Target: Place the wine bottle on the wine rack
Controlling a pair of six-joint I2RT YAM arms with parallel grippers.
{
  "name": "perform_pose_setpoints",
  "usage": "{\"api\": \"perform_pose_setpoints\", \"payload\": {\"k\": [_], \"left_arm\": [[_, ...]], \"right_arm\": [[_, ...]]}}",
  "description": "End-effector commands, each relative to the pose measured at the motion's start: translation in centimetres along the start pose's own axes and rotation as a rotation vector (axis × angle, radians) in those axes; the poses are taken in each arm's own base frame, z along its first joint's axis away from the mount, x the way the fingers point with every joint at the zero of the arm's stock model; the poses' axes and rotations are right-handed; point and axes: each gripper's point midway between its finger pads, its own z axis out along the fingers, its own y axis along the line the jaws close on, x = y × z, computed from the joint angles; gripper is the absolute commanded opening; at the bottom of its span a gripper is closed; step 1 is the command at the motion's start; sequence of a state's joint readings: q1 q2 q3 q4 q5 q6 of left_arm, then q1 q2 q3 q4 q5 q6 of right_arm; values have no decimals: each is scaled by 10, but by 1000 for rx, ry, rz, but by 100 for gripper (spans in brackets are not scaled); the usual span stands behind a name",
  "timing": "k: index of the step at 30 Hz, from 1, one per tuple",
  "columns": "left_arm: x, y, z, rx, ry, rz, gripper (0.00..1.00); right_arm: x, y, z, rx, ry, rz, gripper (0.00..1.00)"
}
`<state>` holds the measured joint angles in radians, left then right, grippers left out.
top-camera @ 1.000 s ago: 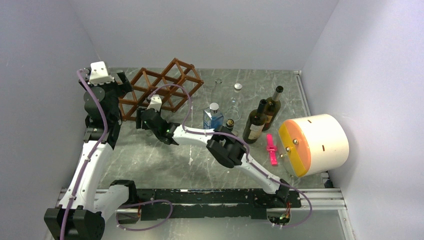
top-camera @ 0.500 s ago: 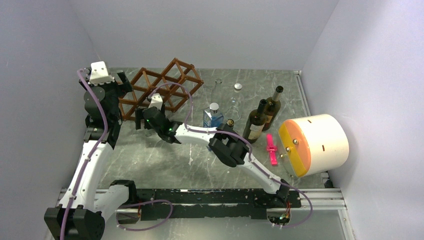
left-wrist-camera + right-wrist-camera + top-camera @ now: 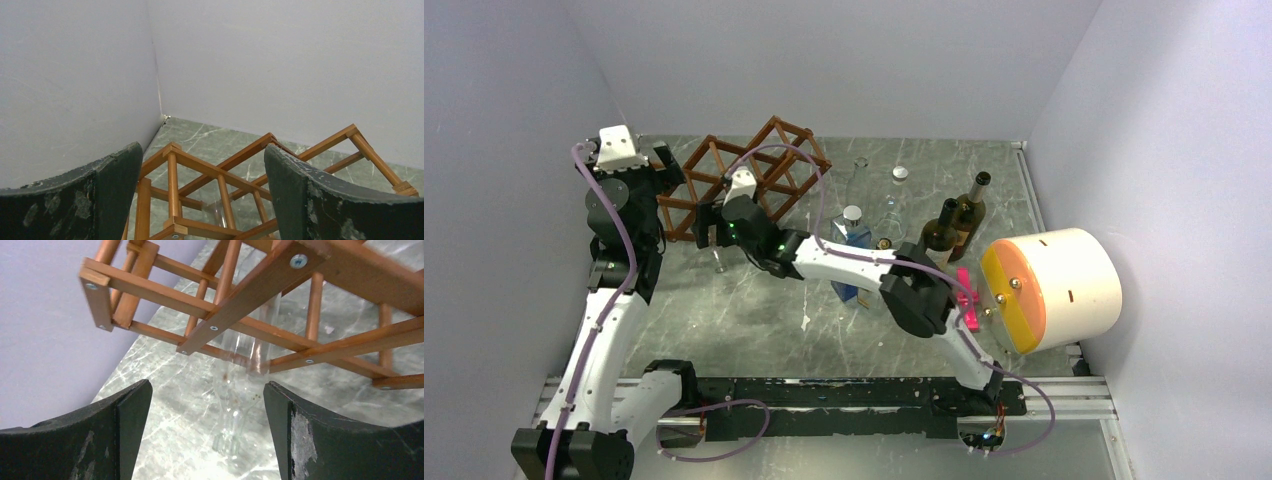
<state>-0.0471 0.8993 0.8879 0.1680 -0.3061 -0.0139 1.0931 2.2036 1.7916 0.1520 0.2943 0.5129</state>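
The reddish-brown wine rack (image 3: 769, 160) stands at the back left; it also shows in the left wrist view (image 3: 220, 175) and the right wrist view (image 3: 260, 285). A clear glass wine bottle (image 3: 235, 390) lies in a lower cell of the rack, its neck sticking out toward the near side. It also shows faintly in the left wrist view (image 3: 245, 212). My right gripper (image 3: 711, 237) (image 3: 207, 385) is open and empty, just short of the neck, jaws either side of its line. My left gripper (image 3: 664, 178) (image 3: 202, 150) is open and empty at the rack's left end.
Two dark wine bottles (image 3: 939, 240) (image 3: 969, 212) stand right of centre. A blue bottle (image 3: 852, 238) is partly behind my right arm. A white drum with an orange face (image 3: 1049, 290) lies at the right, a pink tool (image 3: 967, 297) beside it. Walls close the back and sides.
My right gripper has risen, its elbow swinging right. My left gripper has shifted slightly. Both stay open.
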Motion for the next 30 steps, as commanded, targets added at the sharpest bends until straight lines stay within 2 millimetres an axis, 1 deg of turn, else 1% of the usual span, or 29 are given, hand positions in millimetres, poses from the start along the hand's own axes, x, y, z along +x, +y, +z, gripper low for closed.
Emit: {"api": "perform_pose_setpoints", "payload": {"k": [1, 2, 3, 6, 11, 13, 15, 18, 21, 22, 25, 27, 28, 30], "left_arm": [[-16, 10, -7, -30, -64, 1, 95], [-18, 9, -8, -22, -74, -3, 95], [-20, 8, -10, -15, -82, -8, 95], [-26, 3, -14, 17, -105, -21, 95], [-29, -7, -17, 81, -122, -38, 95], [-30, -14, -18, 118, -126, -42, 95], [-30, -23, -20, 173, -129, -44, 95], [-31, -48, -27, 318, -141, -31, 95], [-30, -83, -43, 543, -163, -2, 95], [-28, -102, -55, 673, -167, 12, 95], [-21, -140, -90, 975, -177, 50, 95], [-15, -153, -105, 1098, -169, 48, 95], [-14, -158, -109, 1135, -161, 45, 95], [-12, -162, -111, 1164, -145, 47, 95]], "right_arm": [[-49, 12, -41, -48, -45, -61, 86], [-60, 14, -53, -57, -55, -86, 86], [-79, 17, -68, -63, -79, -105, 86], [-107, 8, -103, -32, -108, -179, 86], [-155, -15, -165, 69, -178, -298, 86], [-172, -26, -188, 123, -202, -339, 86], [-183, -42, -209, 195, -207, -381, 87], [-191, -66, -235, 297, -191, -428, 89], [-188, -92, -250, 381, -145, -443, 90], [-186, -99, -254, 393, -125, -441, 91], [-176, -115, -263, 398, -55, -441, 92], [-164, -122, -268, 376, 2, -443, 92], [-159, -126, -270, 362, 26, -439, 93], [-149, -131, -273, 335, 73, -430, 93]]}}
